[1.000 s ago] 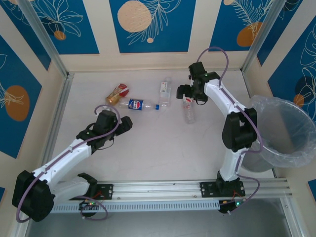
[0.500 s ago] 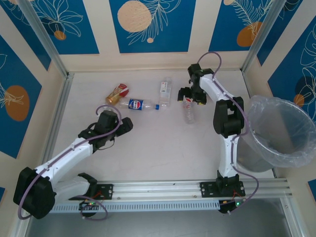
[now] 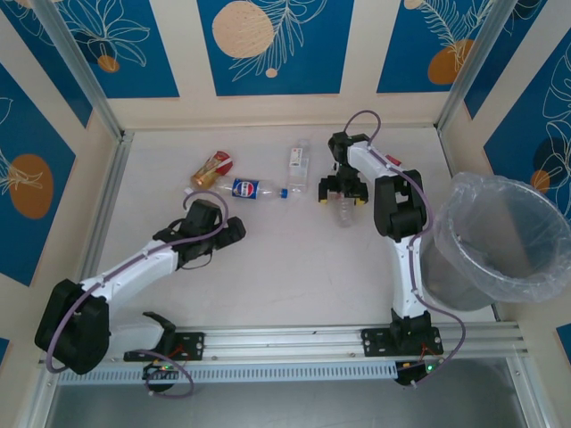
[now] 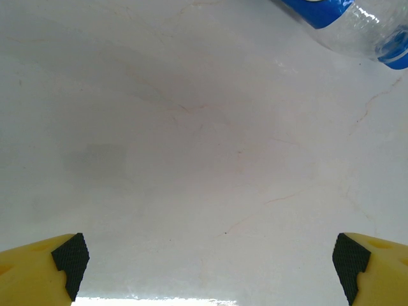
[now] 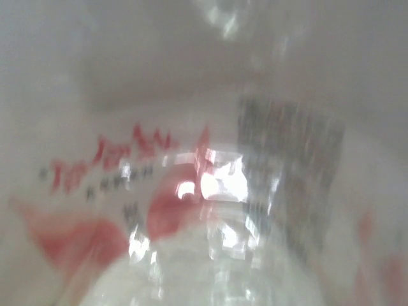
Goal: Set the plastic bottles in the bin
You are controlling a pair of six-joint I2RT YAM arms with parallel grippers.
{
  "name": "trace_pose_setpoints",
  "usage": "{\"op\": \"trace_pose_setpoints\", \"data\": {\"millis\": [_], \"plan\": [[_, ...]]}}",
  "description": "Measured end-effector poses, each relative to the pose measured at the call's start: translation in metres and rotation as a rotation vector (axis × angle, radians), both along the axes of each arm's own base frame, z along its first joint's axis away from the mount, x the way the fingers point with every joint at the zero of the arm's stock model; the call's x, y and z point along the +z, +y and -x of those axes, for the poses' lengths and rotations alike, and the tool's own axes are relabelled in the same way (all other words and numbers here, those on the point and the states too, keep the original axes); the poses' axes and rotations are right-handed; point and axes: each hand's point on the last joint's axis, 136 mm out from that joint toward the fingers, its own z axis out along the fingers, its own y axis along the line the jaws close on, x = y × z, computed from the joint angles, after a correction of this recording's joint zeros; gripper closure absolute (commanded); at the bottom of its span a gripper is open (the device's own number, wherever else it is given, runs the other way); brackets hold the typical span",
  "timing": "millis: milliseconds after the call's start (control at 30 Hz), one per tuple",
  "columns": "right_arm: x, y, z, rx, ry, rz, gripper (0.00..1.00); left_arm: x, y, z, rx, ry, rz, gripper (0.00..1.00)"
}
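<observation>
Four plastic bottles lie at the back of the table: a brown-orange one [image 3: 212, 168], a blue-labelled one [image 3: 253, 189], a clear white-labelled one [image 3: 298, 166], and a clear red-labelled one [image 3: 344, 210]. My right gripper [image 3: 343, 194] is down over the cap end of the red-labelled bottle [image 5: 191, 210], with its fingers spread either side of it. That bottle is a blur pressed close to the right wrist camera. My left gripper [image 3: 235, 234] hovers low and open over bare table [image 4: 210, 268], and the blue-labelled bottle [image 4: 338, 19] lies ahead to its right. The bin [image 3: 507, 267] stands at the right.
Patterned walls and metal posts enclose the white table [image 3: 285, 259]. The bin's crinkly bag rim [image 3: 464, 192] is close to the right arm's elbow [image 3: 397, 209]. A metal rail [image 3: 294, 343] runs along the near edge.
My right gripper has come down and nearer, from beside the red-labelled bottle's cap to straddling it, with its arm folded in. My left gripper has edged slightly right.
</observation>
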Motion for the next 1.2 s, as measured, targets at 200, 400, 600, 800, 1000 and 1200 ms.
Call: {"op": "trace_pose_setpoints", "data": {"millis": [200,400,600,800,1000,1200], "plan": [[0.0,0.001,0.001,0.028,0.014,0.003,0.0,-0.003,-0.003,0.001,-0.01,0.012,0.009,0.0],[0.0,0.003,0.002,0.046,0.028,0.007,0.0,-0.003,-0.003,0.001,-0.01,0.013,0.009,0.0],[0.0,0.011,0.005,0.066,0.028,0.015,0.01,-0.003,-0.003,0.001,-0.01,0.014,0.008,0.0],[-0.001,0.029,0.014,0.107,0.035,0.018,0.04,-0.005,-0.003,0.001,-0.013,0.02,0.008,0.0],[-0.001,0.031,0.018,0.113,0.026,0.01,0.03,-0.005,-0.004,0.002,-0.018,0.02,0.009,0.0],[-0.002,0.036,0.026,0.134,0.007,0.008,0.03,-0.005,-0.004,0.002,-0.017,0.021,0.008,0.0]]}}
